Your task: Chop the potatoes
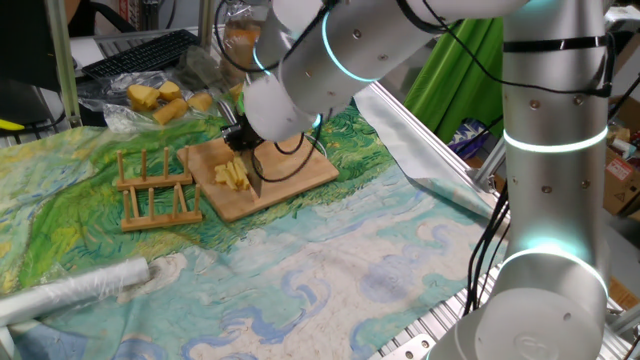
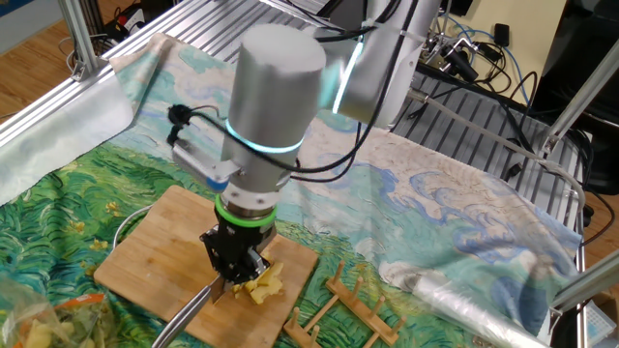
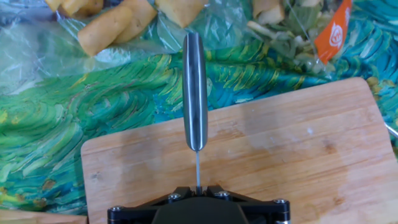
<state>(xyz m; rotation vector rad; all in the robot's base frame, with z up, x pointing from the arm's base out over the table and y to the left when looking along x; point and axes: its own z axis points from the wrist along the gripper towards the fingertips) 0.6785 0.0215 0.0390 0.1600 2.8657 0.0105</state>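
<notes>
**Knife held over potato pieces on the bamboo board**

A rectangular, pale bamboo cutting board with rounded corners and fine straight grain is seen lying on the surface, which is covered by a cloth printed in swirling green, blue and cream brushstrokes. The cloth is wrinkled in places.

The potatoes are found on the board, near its middle: a small cluster of pale-yellow, peeled sticks and thin slices, moist-looking and lying loosely against one another. In the other fixed view the cluster sits just beside the black end effector, partly under it.

The end effector is pressed together on a knife with a smooth, brushed-steel handle; in the hand view the handle is seen edge-on, rounded at the far end, narrowing towards the jaws. The blade is held edge down over the board beside the potato pieces; whether it touches them cannot be told.

A light wooden rack with upright dowels stands just beside the board. Further yellow chunks on clear crinkled plastic lie beyond the board. A roll of translucent film rests well apart.
</notes>
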